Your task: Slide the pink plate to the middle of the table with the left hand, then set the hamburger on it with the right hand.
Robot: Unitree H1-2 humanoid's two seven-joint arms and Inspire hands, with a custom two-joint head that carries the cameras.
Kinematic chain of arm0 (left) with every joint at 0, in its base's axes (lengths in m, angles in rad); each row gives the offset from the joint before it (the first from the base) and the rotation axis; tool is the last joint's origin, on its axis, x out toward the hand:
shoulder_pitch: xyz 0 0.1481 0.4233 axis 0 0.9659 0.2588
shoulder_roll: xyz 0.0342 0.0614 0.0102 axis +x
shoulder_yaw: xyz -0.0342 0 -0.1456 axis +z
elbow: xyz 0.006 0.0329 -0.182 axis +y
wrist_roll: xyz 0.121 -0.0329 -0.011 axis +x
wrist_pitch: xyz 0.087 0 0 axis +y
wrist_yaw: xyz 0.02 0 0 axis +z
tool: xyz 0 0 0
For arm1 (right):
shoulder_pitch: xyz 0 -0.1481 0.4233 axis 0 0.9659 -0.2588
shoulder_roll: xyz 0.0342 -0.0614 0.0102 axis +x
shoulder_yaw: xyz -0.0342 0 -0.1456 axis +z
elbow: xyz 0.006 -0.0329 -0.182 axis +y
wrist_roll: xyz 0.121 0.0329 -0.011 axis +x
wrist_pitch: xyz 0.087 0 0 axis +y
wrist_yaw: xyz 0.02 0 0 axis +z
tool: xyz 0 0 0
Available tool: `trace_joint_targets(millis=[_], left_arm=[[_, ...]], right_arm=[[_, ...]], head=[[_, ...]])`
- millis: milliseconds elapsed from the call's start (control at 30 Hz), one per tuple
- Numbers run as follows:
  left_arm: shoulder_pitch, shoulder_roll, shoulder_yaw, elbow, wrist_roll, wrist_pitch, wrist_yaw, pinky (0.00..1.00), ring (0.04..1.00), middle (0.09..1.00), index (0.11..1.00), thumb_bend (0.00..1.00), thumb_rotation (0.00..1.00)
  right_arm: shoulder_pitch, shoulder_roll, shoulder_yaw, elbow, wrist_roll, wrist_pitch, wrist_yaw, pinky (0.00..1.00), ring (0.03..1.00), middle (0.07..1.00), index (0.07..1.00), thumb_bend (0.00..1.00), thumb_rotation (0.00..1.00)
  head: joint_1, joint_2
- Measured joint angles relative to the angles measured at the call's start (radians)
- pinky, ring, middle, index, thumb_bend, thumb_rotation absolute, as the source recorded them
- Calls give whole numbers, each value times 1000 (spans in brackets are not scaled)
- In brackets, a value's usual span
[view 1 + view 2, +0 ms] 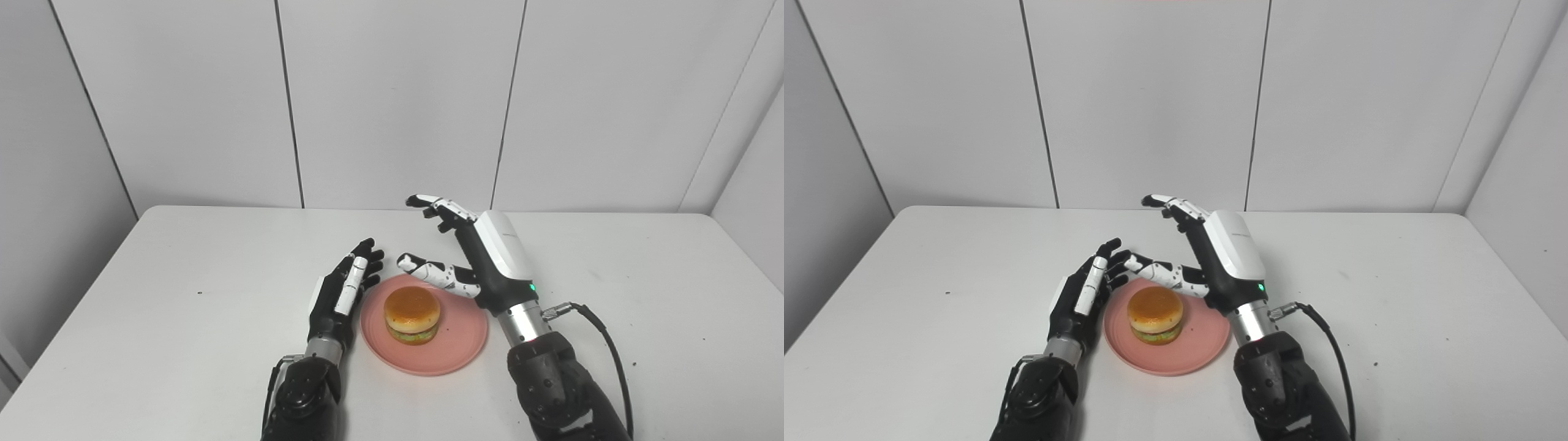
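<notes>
In the left eye view, the burger (411,315) sits upright on the plate (453,352), a little toward the plate's far left. The plate lies flat on the desk (184,306), near the middle across its width and toward my side. My left hand (340,294) rests just beside the plate's left rim, fingers stretched out and a bit apart, holding nothing; I cannot tell whether its edge touches the rim. My right hand (484,257) is raised above the plate's far right edge, fingers spread wide, its thumb reaching out over the plate behind the burger. It grips nothing and does not touch the burger.

In the right eye view, the same layout shows from slightly further right. My left hand (1084,294) lies along the plate (1200,352), empty and flat. My right hand (1213,257) hangs open, with clear air between its fingers and the bun of the burger (1155,315). The desk (937,306) around the plate shows only a few dark specks.

As I judge it, both steps look done: the plate is central and the burger is on it, released. What remains is to draw both hands away. The right one should lift up and back so the thumb does not brush the bun; the left should pull off sideways without nudging the rim.
</notes>
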Motion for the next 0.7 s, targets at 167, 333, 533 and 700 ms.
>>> trace_joint_targets(millis=[167,333,533,700], left_arm=[[3,1,-27,19,158,-169,173,998,999,999,997,722,862],[5,1,-28,23,186,-187,234,1000,1000,1000,1000,752,888],[13,3,-31,13,185,-177,241,1000,1000,1000,1000,722,895],[16,7,-37,9,179,-172,221,1000,1000,1000,1000,689,911]], right_arm=[[27,76,-163,84,304,-26,-32,720,785,806,794,777,996],[30,135,-260,169,512,-46,-48,830,848,845,828,769,1000],[37,142,-306,230,600,-48,-49,861,864,858,846,774,1000],[55,136,-312,254,629,-51,-46,887,878,872,853,769,1000]], head=[[8,0],[5,3],[3,6],[2,6]])
